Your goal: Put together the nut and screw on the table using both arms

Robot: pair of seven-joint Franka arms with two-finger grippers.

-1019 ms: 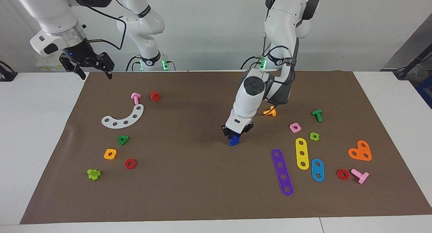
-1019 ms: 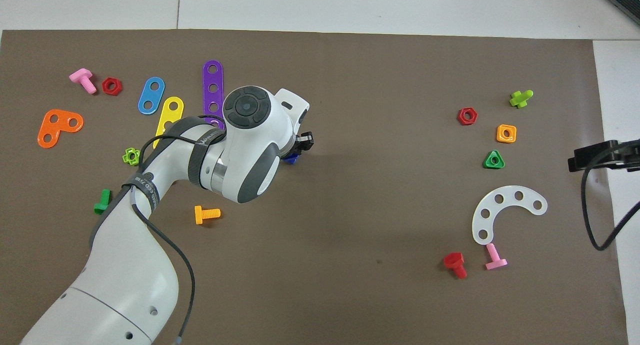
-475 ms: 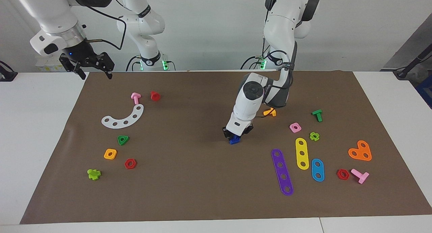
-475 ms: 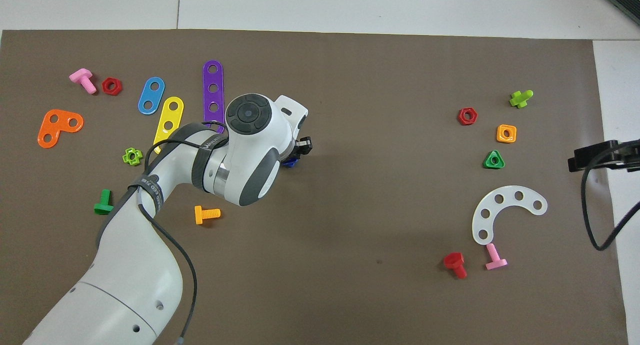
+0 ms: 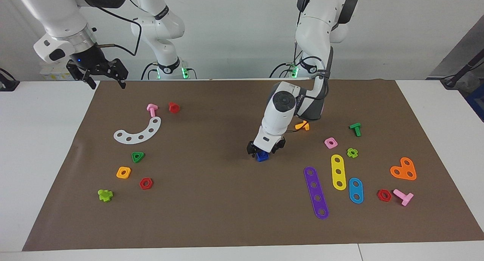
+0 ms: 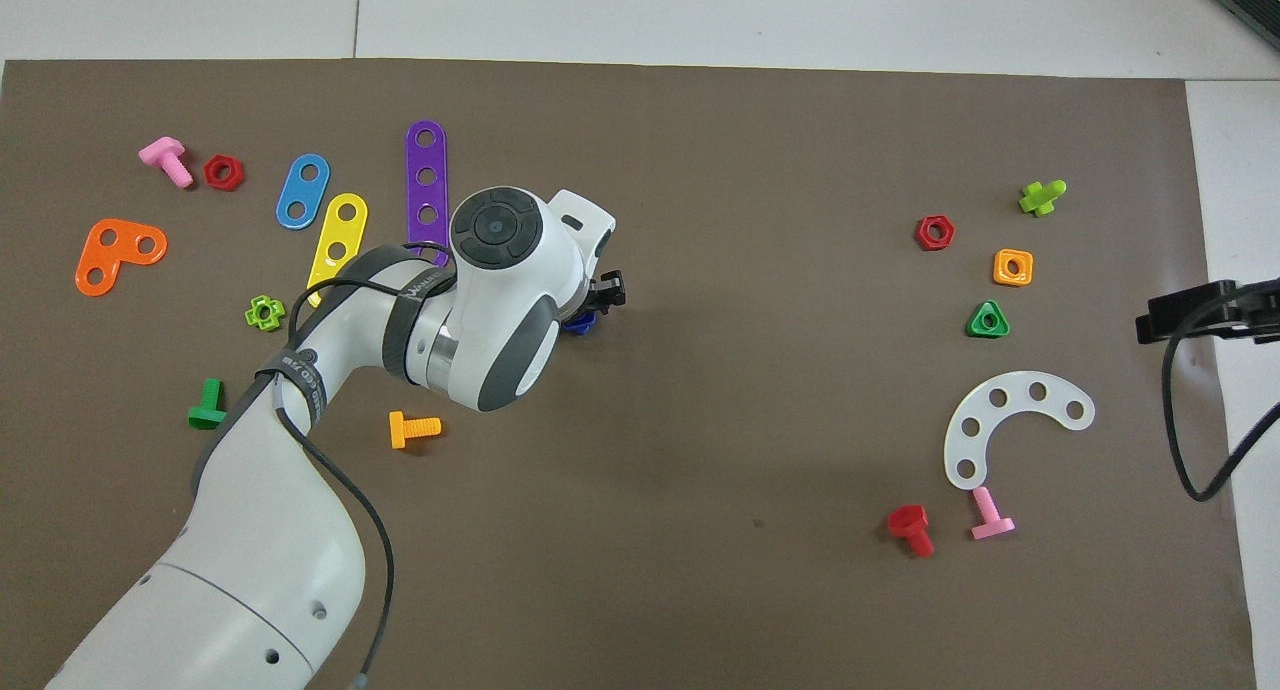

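Dark-blue plastic square nut (image 5: 261, 157) on matte brown mat (image 5: 211, 200)

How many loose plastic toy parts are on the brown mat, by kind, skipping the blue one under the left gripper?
Mixed-colour plastic toy screws: 6
Mixed-colour plastic toy nuts: 6
Flat plastic plates with holes: 5
Total: 17
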